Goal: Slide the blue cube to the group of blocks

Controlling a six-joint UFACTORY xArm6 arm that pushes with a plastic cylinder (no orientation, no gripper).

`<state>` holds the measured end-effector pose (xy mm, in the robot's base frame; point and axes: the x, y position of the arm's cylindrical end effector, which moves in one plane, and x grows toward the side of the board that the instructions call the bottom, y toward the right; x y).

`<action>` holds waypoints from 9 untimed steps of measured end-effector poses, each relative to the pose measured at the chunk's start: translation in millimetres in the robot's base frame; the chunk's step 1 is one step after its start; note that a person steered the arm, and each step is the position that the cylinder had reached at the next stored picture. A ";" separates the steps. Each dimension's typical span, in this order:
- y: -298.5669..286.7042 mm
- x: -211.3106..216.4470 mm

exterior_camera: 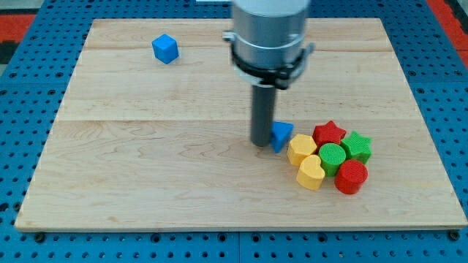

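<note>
blue cube (165,49) nr top-left edge, well apart from group, my tip (262,142) touching blue triangle (281,136)

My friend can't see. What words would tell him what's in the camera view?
My tip rests beside a blue triangle block next to a cluster of yellow, green and red blocks at the wooden board's right. The blue cube sits alone near the view's top left, far from them.
</note>
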<state>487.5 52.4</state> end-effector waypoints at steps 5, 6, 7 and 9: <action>-126.7 -222.3; -153.5 -251.7; -179.2 -207.8; -206.8 -171.1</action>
<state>316.4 -154.4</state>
